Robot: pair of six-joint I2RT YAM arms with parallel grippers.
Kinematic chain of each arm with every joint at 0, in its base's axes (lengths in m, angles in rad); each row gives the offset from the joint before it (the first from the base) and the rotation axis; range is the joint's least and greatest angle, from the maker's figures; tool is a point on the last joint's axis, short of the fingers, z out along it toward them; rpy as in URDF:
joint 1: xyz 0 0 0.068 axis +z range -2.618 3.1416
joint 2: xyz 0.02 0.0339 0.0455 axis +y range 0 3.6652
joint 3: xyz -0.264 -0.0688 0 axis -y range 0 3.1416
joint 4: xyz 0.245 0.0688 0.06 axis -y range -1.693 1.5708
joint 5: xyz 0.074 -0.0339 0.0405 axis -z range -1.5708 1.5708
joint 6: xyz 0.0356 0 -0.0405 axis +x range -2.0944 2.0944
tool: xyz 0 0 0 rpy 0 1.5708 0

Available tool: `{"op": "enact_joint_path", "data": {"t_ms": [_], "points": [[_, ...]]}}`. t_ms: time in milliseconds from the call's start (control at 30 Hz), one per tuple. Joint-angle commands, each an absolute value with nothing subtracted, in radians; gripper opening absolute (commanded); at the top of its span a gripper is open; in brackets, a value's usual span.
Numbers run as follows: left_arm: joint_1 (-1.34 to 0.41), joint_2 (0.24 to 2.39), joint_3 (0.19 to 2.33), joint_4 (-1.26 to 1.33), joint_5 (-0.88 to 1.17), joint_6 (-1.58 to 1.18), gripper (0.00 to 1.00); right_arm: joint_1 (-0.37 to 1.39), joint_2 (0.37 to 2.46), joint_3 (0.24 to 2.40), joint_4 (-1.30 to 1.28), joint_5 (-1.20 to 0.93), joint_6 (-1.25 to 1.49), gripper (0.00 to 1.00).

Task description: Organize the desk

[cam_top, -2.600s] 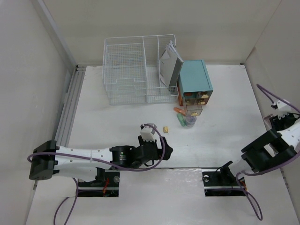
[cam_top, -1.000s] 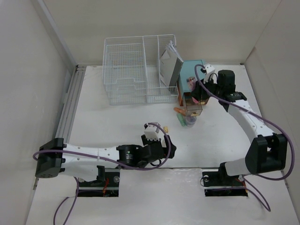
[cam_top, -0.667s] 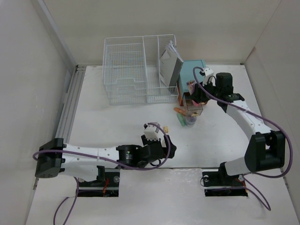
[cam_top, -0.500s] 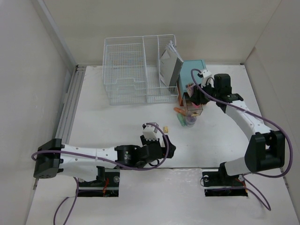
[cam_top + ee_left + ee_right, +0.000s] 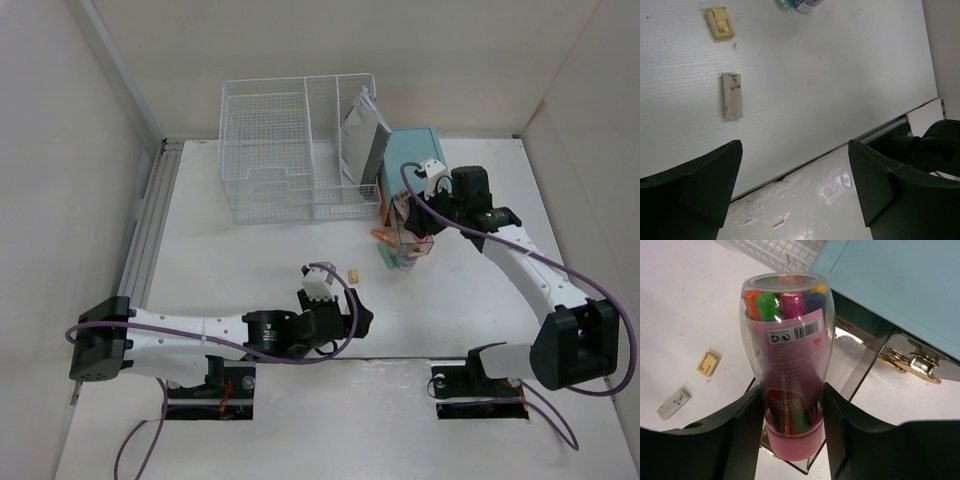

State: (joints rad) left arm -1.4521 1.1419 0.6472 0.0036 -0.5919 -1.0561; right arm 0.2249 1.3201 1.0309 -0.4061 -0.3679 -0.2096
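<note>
2 claws differ. the right claw (image 5: 792, 390) grips a clear tube of markers (image 5: 787, 335) near its pink end, above the pulled-out clear drawer (image 5: 860, 372) of the teal drawer box (image 5: 420, 150), which stands at the far edge of the tabletop (image 5: 230, 270), right of middle. the left claw (image 5: 795, 165) hangs wide, holding nothing, over the near edge. a yellow eraser (image 5: 719, 23) and a grey block (image 5: 732, 95) lie apart on the tabletop ahead of it. a wire basket (image 5: 270, 160) stands at the far edge, just left of the box.

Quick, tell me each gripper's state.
Left gripper: open, holding nothing.
Right gripper: shut on the marker tube.
</note>
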Motion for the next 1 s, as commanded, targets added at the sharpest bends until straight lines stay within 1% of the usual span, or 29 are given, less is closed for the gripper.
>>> {"op": "enact_joint_path", "data": {"t_ms": [0,200,367,400,467,500,533,600,633,700,733,867,967], "points": [[-1.457,1.112,0.631,0.023,-0.607,-1.062,0.84,0.238,1.272,1.032,-0.429,-0.335,-0.213,0.0],[-1.457,1.103,0.63,0.032,-0.607,-1.062,0.84,0.238,1.262,1.041,-0.462,-0.322,-0.204,0.0],[-1.457,1.083,0.62,0.032,-0.607,-1.062,0.84,0.267,1.293,1.052,-0.48,-0.313,-0.195,0.0],[-1.457,1.083,0.62,0.032,-0.607,-1.062,0.84,0.267,1.305,1.052,-0.48,-0.313,-0.195,0.02],[-1.457,1.074,0.611,0.032,-0.607,-1.062,0.84,0.278,1.316,1.063,-0.48,-0.313,-0.195,0.1],[-1.457,1.065,0.611,0.032,-0.607,-1.062,0.84,0.288,1.316,1.072,-0.48,-0.313,-0.195,0.2],[-1.457,1.065,0.611,0.022,-0.607,-1.071,0.84,0.288,1.325,1.072,-0.48,-0.313,-0.184,0.26],[-1.457,1.065,0.601,0.021,-0.607,-1.071,0.84,0.299,1.325,1.072,-0.48,-0.304,-0.184,0.34],[-1.457,1.052,0.601,0.021,-0.607,-1.071,0.84,0.308,1.325,1.072,-0.48,-0.304,-0.184,0.44],[-1.457,1.052,0.592,0.021,-0.607,-1.08,0.84,0.324,1.315,1.072,-0.48,-0.295,-0.184,0.51],[-1.457,1.052,0.592,0.021,-0.607,-1.08,0.84,0.324,1.315,1.081,-0.48,-0.295,-0.184,0.56],[-1.457,1.052,0.592,0.021,-0.617,-1.08,0.84,0.356,1.283,1.091,-0.48,-0.273,-0.184,0.67],[-1.457,1.052,0.592,0.021,-0.617,-1.08,0.84,0.367,1.26,1.1,-0.48,-0.25,-0.184,0.7]]}}
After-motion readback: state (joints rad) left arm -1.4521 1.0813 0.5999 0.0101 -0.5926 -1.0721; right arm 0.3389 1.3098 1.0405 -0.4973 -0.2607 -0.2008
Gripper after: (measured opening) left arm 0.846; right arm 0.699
